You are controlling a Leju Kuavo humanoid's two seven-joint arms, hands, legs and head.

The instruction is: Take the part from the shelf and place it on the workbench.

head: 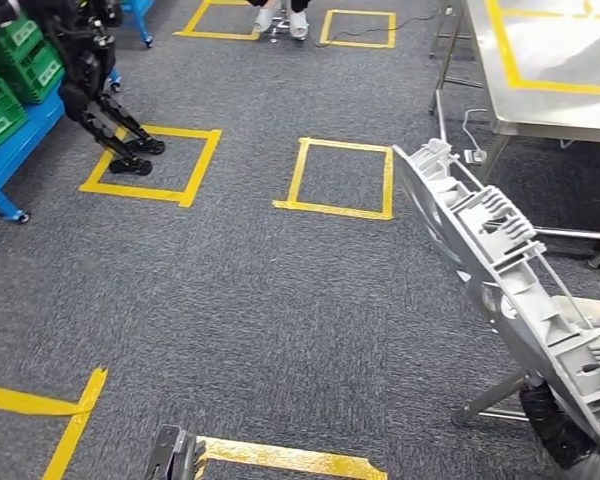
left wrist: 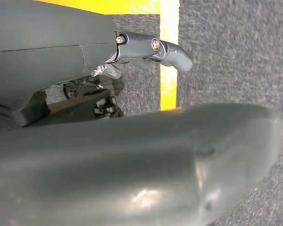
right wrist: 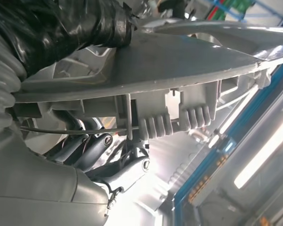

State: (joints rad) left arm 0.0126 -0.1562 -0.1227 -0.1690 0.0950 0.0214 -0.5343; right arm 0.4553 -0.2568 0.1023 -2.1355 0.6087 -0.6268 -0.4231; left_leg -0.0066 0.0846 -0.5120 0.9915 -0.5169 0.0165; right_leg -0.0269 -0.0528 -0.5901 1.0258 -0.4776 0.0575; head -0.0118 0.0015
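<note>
The part [head: 501,270] is a long light-grey plastic moulding with ribs and clips, tilted up over the carpet at the right. My right hand [head: 555,428], in a black cover, grips its lower end. In the right wrist view the black thumb lies across the part [right wrist: 161,63] and the fingers sit under it. The workbench [head: 538,110], a steel table marked with yellow tape, stands at the far right. My left hand [head: 178,455] hangs low at the bottom edge; its finger [left wrist: 154,47] reaches out straight over the floor with nothing in it.
Another dark humanoid robot [head: 93,80] stands at the far left beside a blue rack [head: 10,150] with green crates [head: 18,60]. Yellow tape squares [head: 341,178] mark the grey carpet. A person's feet [head: 280,20] show at the back. Table legs and a cable [head: 470,150] lie under the workbench.
</note>
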